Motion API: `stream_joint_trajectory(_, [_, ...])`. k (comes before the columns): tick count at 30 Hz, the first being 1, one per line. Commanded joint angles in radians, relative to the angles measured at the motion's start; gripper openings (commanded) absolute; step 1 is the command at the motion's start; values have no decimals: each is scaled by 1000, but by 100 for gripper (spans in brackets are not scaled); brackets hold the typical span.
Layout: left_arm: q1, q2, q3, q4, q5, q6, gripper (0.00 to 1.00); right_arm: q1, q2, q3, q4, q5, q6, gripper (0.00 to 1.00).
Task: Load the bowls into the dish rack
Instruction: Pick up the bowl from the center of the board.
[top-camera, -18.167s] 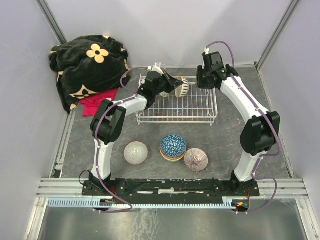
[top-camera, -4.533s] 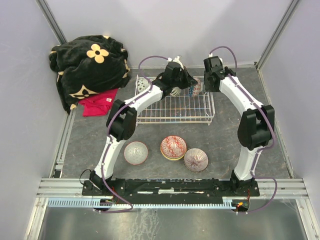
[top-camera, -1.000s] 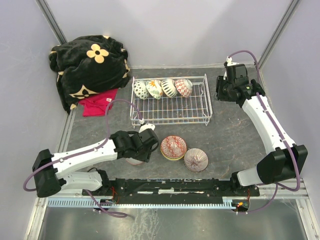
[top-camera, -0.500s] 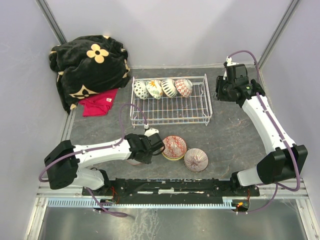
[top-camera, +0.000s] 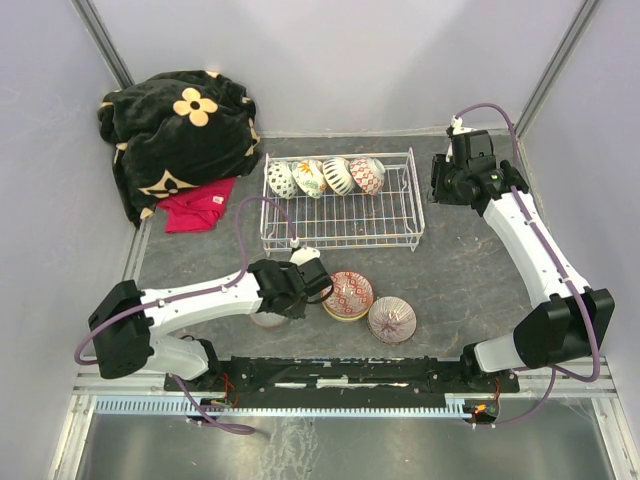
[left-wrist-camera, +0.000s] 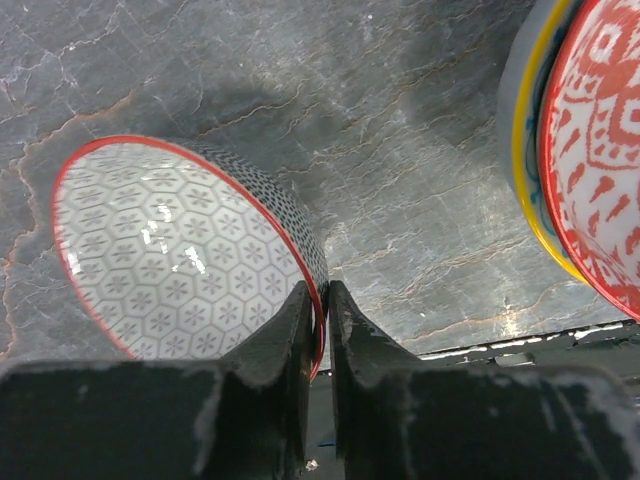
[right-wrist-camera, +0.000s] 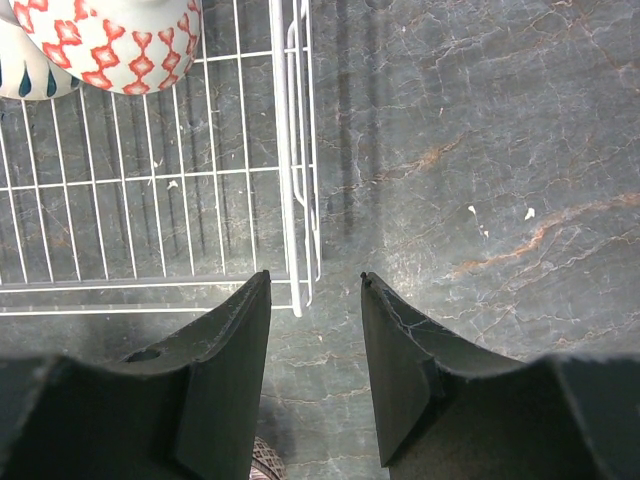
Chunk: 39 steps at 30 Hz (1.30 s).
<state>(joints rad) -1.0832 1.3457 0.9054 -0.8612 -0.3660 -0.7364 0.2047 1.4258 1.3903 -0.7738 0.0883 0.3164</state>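
The left pincer (left-wrist-camera: 318, 300) was clamped on the red rim of a hexagon-patterned bowl (left-wrist-camera: 170, 250) on the tabletop (left-wrist-camera: 380, 130). Just beside it sat a red-patterned bowl (top-camera: 347, 293) nested in another, with a purple-and-white bowl (top-camera: 391, 319) near. The right pincer (right-wrist-camera: 315, 285) hung with jaws apart at the right edge of the dish rack (top-camera: 340, 222). Four bowls (top-camera: 340, 175) stood on edge along the rack's far side.

Four bowls (top-camera: 310, 178) stand in one dish rack (top-camera: 345, 224); three, perhaps four with stacking, sit outside.
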Motion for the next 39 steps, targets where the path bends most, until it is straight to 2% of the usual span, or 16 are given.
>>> stream_joint_trajectory(1, [1, 17, 17, 11, -30, -21, 24, -4, -7, -2, 33, 12, -10, 49])
stream_joint_trajectory(5, [2, 30, 1, 34, -7, -28, 32, -4, -7, -4, 32, 8, -11, 49])
stream_joint_trajectory(15, [0, -11, 23, 14, 20, -29, 31, -4, -12, -8, 32, 1, -9, 49])
stream_joint_trajectory(23, [-5, -22, 25, 28, 75, -34, 35, -4, -17, -11, 32, -1, -8, 49])
stream_joint_trajectory(39, [-23, 6, 2, 45, 87, -46, 29, -4, -22, -22, 35, -7, -9, 49])
